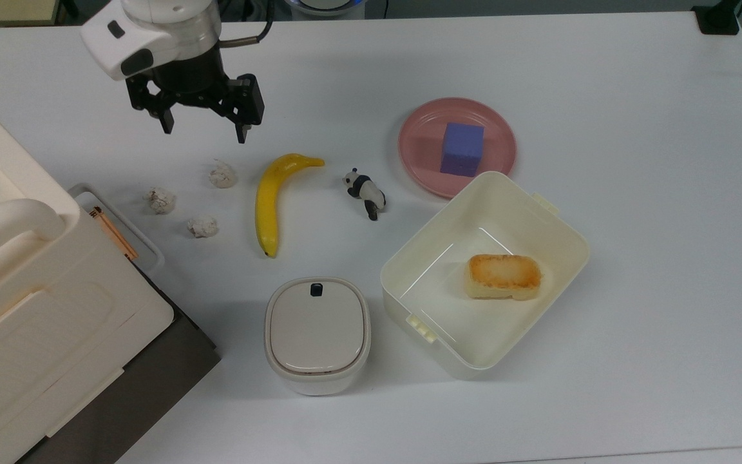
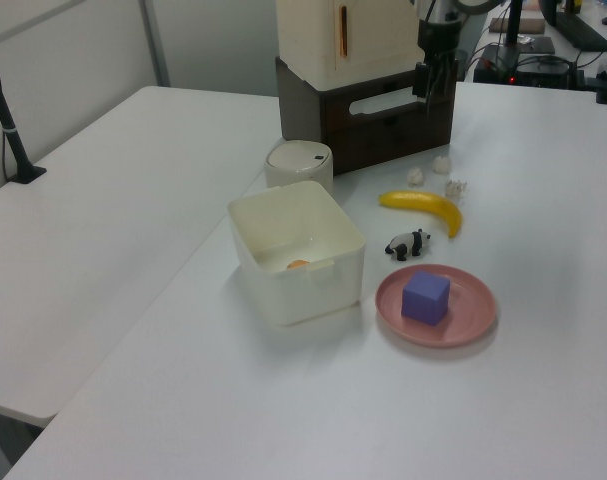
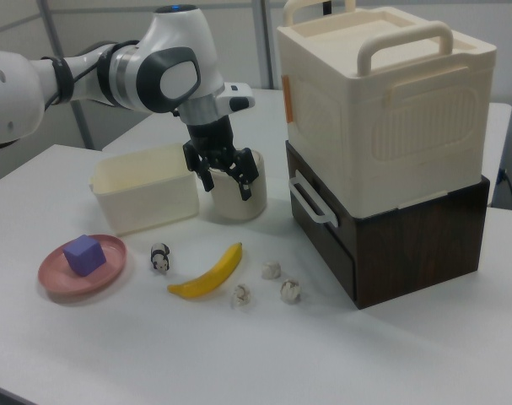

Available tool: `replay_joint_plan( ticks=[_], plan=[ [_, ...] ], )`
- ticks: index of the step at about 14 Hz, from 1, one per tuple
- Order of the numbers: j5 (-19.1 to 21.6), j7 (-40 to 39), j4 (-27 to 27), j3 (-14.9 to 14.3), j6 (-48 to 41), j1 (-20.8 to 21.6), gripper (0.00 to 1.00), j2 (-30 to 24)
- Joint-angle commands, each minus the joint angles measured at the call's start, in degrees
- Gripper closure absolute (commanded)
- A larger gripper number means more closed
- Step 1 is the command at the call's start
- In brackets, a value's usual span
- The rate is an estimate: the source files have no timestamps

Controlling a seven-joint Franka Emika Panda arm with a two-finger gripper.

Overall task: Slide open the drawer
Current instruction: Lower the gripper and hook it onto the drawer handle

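The drawer is the dark brown front panel [image 3: 321, 221] with a white loop handle [image 3: 309, 202], under the cream box. It looks pushed in, flush with the brown cabinet. From above, its handle [image 1: 127, 221] juts out at the top view's left edge, and the handle [image 2: 387, 100] also shows in the left view. My gripper [image 1: 204, 133] hangs open above the table with nothing between its fingers. It is up and to the right of the handle in the top view, just above the crumpled balls. It also appears as the gripper [image 3: 228, 191] in the right view and the gripper [image 2: 430, 85] in the left view.
Three crumpled white balls [image 1: 201, 225] lie between gripper and handle. A banana [image 1: 268, 200], a toy panda [image 1: 366, 193], a pink plate [image 1: 422, 167] with a purple cube, a cream bin [image 1: 558, 225] with bread and a lidded pot [image 1: 317, 332] spread to the top view's right. A cream box [image 3: 382, 110] tops the cabinet.
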Motion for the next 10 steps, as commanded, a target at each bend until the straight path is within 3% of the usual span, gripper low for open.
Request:
replay_joint_plan(
  ticks=[1,5,7,10],
  plan=[
    [-3.6,-13.0,0.3,0.0,4.2,0.4,0.00,1.1],
    [-5.5,-32.0,0.4,0.0,11.5,0.1,0.00,4.2],
    [-7.4,-33.8,2.0,0.0,16.3,0.0,0.00,5.6],
    [-9.6,-33.8,5.5,-0.2,16.7,-0.3,0.00,9.6]
  ],
)
